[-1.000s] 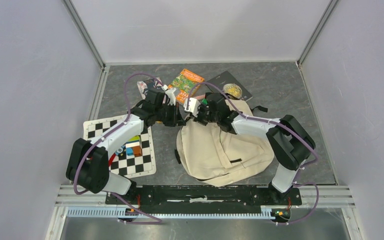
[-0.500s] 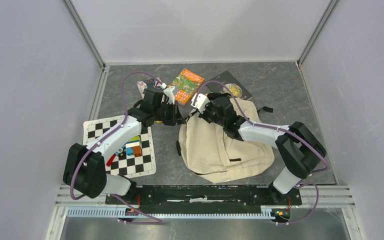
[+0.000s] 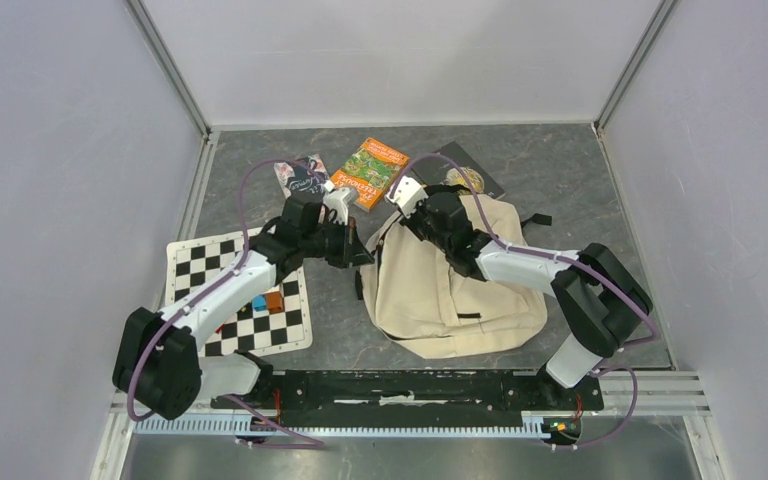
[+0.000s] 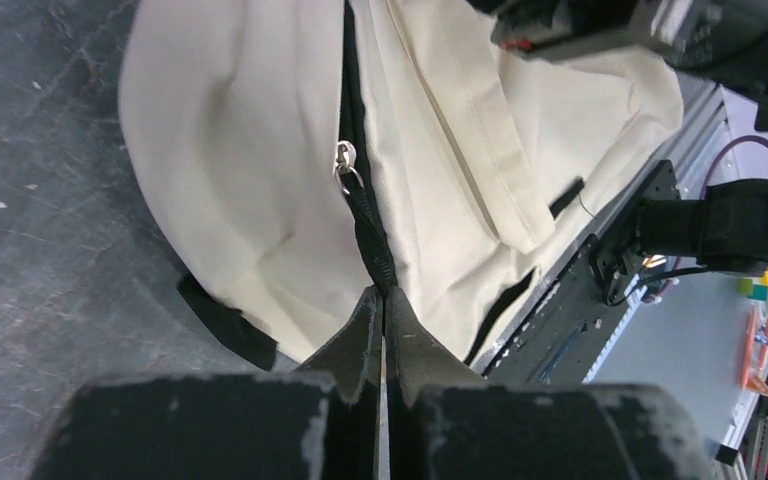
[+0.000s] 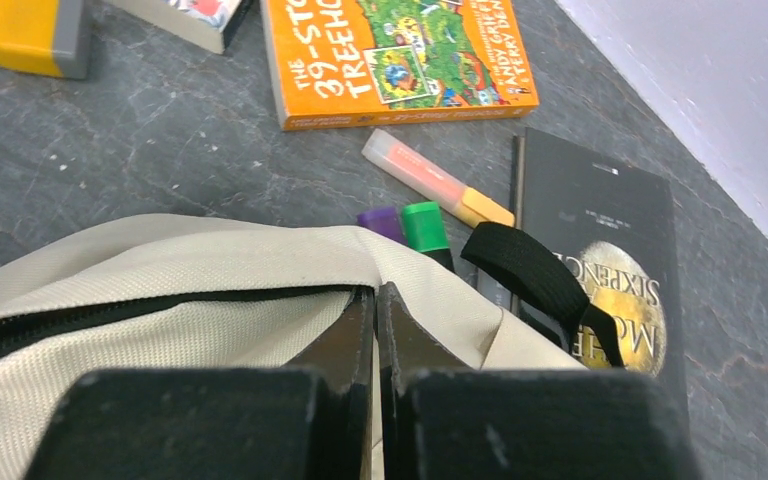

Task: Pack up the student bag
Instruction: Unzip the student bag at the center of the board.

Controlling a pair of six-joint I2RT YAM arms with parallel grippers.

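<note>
Cream student bag [image 3: 455,290] lies centre frame on the grey counter [image 3: 580,180]. Left pincer [image 4: 381,292] is clenched on its black zipper [image 4: 372,245]; right pincer [image 5: 375,290] is clenched on its upper fabric edge. An orange book [image 3: 371,170] lies beyond.

A cream backpack [image 3: 460,290] lies flat on the grey table [image 3: 580,180], with the left gripper [image 3: 363,257] at its left edge and the right gripper [image 3: 410,205] at its top edge. Just beyond it lie an orange book [image 3: 371,171] and a dark book [image 3: 460,160]. To its left, a checkered mat [image 3: 200,262] carries coloured blocks [image 3: 266,298].
</note>
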